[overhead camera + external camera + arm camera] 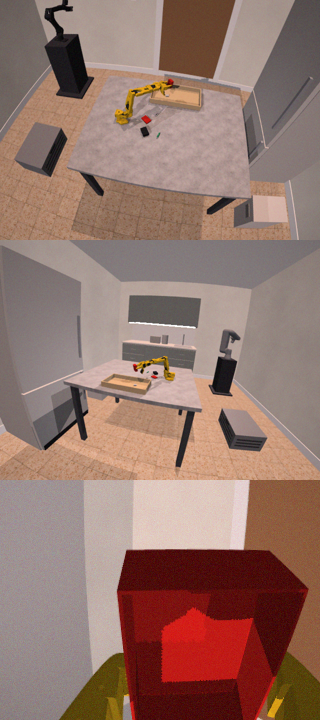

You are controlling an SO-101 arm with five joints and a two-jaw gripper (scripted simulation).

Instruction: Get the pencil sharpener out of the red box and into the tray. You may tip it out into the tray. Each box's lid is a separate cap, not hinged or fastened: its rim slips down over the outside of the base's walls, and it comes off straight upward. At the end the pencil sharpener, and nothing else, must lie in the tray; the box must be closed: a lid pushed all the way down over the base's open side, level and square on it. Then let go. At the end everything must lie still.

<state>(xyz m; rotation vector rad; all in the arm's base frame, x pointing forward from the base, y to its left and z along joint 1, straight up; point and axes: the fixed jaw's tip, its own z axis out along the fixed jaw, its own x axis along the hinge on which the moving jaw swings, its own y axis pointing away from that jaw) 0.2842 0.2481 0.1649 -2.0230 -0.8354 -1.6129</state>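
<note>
Pencil sharpener (167, 95) (134, 385) in the tray (180, 104) (124, 388), box in hand

My pincer (168, 90) (139, 369) (197, 705) is partly open, its fingers closed on the red box (170, 82) (135, 367) (200, 570), which I hold in the air, lidless. The sharpener, a small pale block, lies near one end of the tray. The red lid (146, 119) (154, 376) lies on the table (180, 160) (170, 395), between the black box (144, 131) (155, 372) and the tray.
</note>
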